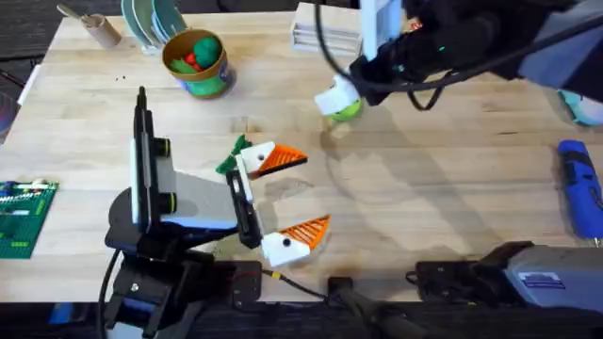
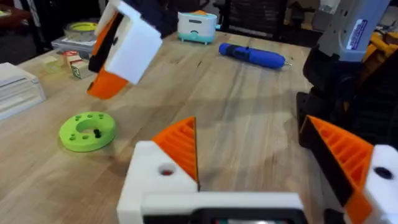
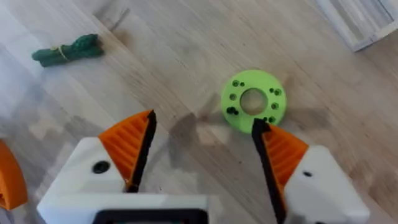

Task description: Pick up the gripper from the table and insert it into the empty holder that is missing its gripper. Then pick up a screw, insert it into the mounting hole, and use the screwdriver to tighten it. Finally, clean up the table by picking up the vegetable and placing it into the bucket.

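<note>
1. Bucket (image 1: 197,62) far left, toys inside.
2. Left gripper (image 1: 292,202) parked, fingers apart, empty; vegetable (image 1: 229,158) just beside it.
3. Right gripper (image 3: 205,149) spread wide, empty, hovering over green disc (image 3: 253,101).
4. Screwdriver (image 1: 581,185) far right.
5. Step looks like pickup: next, lower right gripper, grab green disc.

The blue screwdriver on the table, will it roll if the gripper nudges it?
Probably. The screwdriver looks round-bodied and lies on its side on the bare wood table, so a sideways push likely rolls it. Its chunky body suggests some weight, which may slow it.
</note>
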You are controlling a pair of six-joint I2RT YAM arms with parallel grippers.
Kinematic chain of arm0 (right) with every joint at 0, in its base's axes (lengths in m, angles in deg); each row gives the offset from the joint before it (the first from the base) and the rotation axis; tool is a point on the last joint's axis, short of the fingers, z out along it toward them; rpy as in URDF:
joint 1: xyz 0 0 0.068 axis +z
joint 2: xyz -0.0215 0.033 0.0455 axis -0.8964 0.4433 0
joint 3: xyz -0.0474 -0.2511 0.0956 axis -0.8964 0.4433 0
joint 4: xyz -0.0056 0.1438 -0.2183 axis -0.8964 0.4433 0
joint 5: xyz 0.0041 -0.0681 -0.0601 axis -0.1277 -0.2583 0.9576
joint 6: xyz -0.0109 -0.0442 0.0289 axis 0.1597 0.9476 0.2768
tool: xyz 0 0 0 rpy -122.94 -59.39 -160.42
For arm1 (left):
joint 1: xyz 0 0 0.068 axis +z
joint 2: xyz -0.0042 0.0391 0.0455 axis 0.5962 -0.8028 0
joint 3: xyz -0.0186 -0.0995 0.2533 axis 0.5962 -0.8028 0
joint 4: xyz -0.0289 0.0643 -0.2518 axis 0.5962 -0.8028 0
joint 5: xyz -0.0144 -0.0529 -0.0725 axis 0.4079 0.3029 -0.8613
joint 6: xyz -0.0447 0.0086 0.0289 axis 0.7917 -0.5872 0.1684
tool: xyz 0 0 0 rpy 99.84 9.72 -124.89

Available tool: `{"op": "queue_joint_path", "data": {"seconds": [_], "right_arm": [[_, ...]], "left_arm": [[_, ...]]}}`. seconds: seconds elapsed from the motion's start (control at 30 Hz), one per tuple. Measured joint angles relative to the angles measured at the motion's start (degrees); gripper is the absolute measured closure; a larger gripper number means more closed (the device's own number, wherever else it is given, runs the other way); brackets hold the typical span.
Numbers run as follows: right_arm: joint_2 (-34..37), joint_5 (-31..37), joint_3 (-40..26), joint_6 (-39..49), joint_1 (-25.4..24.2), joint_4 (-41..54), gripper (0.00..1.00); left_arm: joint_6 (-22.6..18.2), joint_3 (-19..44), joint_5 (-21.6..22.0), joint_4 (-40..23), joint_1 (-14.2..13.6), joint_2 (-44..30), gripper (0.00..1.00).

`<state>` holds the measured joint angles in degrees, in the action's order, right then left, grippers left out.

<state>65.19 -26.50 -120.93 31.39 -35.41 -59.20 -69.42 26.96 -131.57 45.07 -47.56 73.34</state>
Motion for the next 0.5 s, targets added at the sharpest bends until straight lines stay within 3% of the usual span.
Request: {"op": "queue_joint_path", "data": {"seconds": [0.5], "right_arm": [[11.14, 6.64, 0.0, 1.04, 1.18, -6.14, 0.031]], "left_arm": [[0.0, 0.0, -0.59, 0.0, 0.0, 0.02, 0.008]]}}
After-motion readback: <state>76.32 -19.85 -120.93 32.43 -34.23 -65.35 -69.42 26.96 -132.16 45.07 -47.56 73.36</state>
